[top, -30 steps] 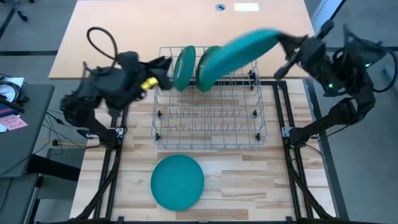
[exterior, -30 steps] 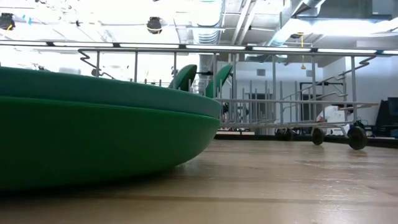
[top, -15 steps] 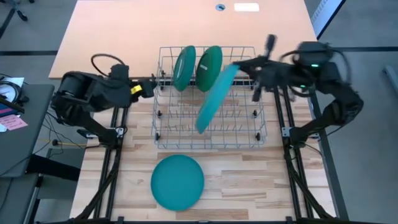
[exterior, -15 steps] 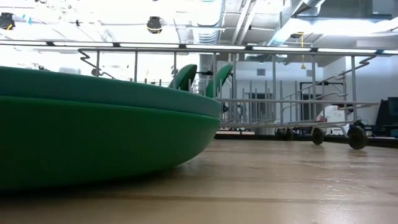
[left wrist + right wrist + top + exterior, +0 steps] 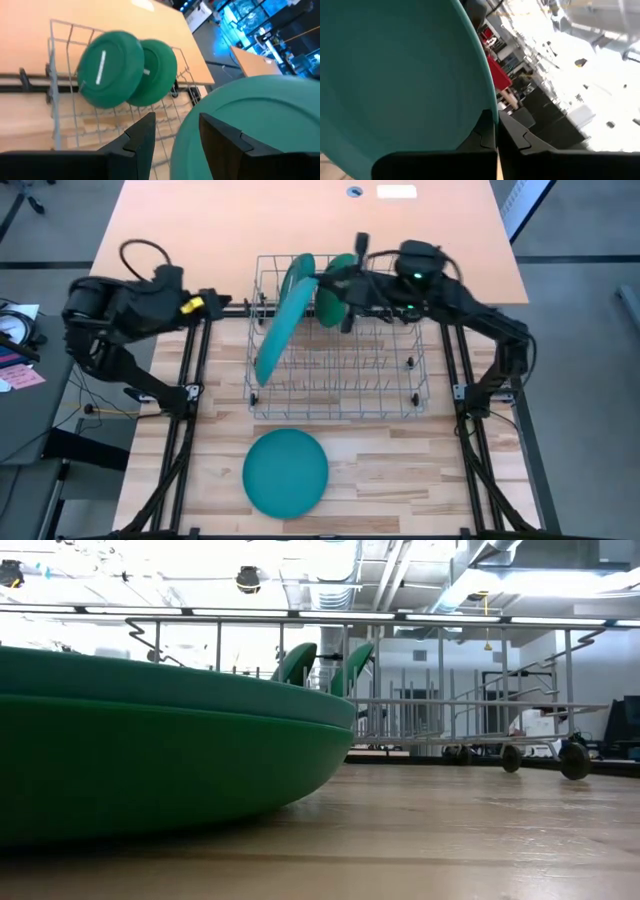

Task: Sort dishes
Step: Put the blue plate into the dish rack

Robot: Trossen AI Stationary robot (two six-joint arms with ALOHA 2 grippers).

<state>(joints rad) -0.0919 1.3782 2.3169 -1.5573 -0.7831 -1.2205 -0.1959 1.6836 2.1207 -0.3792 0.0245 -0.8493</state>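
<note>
2 green plates (image 5: 318, 280) racked behind right gripper (image 5: 345, 285), clamped on teal plate (image 5: 275, 330) rim; keep it upright, seat between wires. Left gripper (image 5: 222, 304) part-open, empty.

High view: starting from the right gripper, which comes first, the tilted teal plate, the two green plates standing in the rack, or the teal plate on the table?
1. Tilted teal plate, held by the right gripper, rack's left.
2. Green plates, rack's back.
3. Flat teal plate, table front, outside the rack.
</note>
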